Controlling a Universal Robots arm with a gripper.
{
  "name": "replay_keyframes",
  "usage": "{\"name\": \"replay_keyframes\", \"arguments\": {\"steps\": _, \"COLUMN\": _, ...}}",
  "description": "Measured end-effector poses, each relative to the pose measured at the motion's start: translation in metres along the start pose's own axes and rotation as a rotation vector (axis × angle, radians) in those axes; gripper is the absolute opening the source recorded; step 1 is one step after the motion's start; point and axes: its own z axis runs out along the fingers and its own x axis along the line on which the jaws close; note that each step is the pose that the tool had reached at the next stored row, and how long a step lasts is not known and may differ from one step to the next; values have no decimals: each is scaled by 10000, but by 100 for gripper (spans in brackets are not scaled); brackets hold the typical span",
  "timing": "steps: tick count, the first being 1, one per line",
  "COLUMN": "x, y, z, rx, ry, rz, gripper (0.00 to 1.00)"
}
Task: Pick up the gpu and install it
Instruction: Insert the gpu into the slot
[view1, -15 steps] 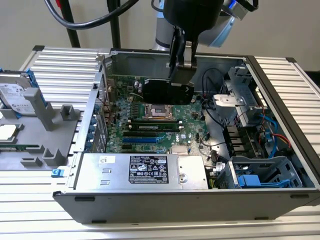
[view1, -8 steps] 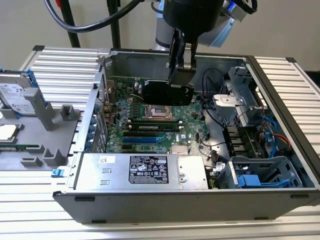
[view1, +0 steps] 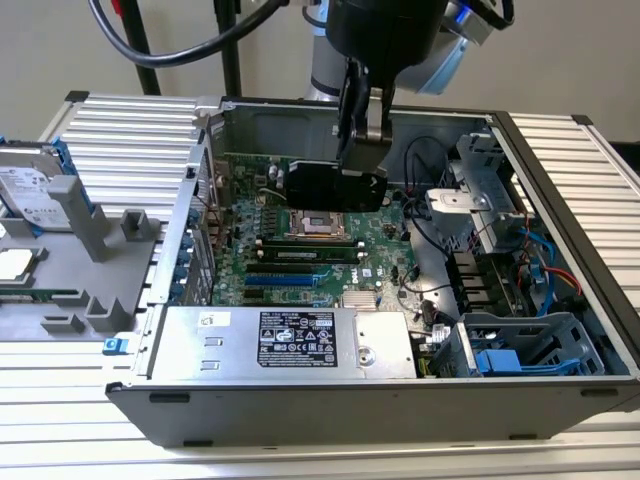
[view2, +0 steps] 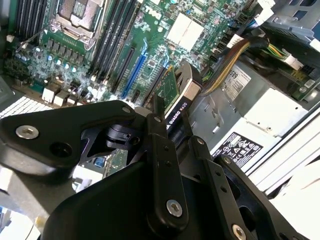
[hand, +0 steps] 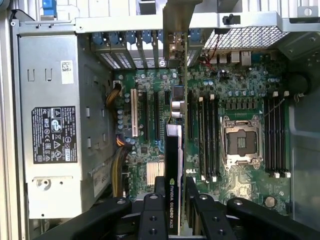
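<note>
my gripper (view1: 362, 150) clamped shut on the gpu (view1: 335, 186) | card edge-up between my fingers (hand: 152, 212), hanging at their 6 o'clock | over the motherboard (view1: 300, 255) inside the open case (view1: 560, 210), not seated

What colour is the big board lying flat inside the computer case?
Green, dotted with black and silver parts. The motherboard shows best in the first wrist view.

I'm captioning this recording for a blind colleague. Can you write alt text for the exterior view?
A black gripper on a robot arm holds a thin card with a black cooler, the gpu, above the green motherboard inside an open grey computer case. A silver hard drive lies in a grey plastic holder on the ribbed metal table at the exterior view's left.
</note>
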Motion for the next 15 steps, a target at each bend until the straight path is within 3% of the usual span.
{"name": "replay_keyframes", "arguments": {"steps": 15, "x": -1, "y": -21, "z": 30, "rx": -1, "ry": 1, "rz": -1, "gripper": 0}}
